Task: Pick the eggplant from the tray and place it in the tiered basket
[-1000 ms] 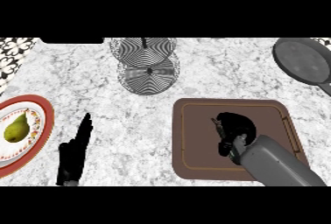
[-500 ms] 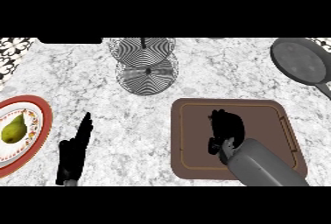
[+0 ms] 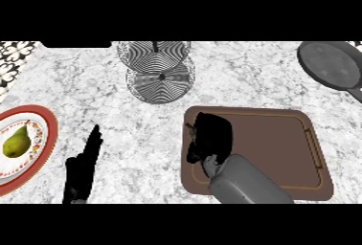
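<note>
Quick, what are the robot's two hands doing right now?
Left hand: open, fingers straight, resting on the counter.
Right hand: over the brown tray; cannot tell.

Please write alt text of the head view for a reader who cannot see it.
The right hand reaches over the left part of a brown tray, hiding the eggplant. The tiered basket stands behind; the left hand rests open beside a plate with a pear.

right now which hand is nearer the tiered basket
Right. The right hand sits over the tray's left part, just below and right of the tiered basket. The left hand rests farther off, lower left, beside the plate.
</note>
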Motion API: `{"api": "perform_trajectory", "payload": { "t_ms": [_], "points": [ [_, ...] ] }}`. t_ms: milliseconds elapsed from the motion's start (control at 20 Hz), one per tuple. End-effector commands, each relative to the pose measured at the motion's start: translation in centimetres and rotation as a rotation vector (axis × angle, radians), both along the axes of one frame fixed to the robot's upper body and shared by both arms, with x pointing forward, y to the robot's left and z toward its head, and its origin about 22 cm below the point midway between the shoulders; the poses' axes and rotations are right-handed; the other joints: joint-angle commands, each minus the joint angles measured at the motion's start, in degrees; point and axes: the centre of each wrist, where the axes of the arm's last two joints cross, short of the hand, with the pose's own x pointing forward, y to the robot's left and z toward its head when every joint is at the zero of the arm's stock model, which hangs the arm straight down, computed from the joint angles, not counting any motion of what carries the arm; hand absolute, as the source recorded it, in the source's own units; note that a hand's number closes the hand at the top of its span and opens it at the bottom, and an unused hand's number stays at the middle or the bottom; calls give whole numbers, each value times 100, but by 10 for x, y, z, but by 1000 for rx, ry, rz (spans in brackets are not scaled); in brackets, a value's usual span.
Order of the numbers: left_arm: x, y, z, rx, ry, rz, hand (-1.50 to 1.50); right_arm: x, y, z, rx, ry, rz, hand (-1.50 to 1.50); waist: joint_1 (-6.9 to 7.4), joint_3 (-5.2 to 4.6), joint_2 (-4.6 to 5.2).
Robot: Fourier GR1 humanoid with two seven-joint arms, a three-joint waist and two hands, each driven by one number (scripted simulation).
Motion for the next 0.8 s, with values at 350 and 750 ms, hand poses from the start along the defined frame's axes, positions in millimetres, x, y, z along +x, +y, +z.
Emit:
{"api": "perform_trajectory", "payload": {
  "t_ms": [350, 750],
  "points": [
    [6, 8, 2, 8, 34, 47, 0, -26, 9, 131, 343, -524, -236, 150, -158, -9, -53],
    [4, -4, 6, -16, 25, 4, 0, -51, 19, 210, 196, -686, -198, 150, 8, -15, -33]
  ]
}}
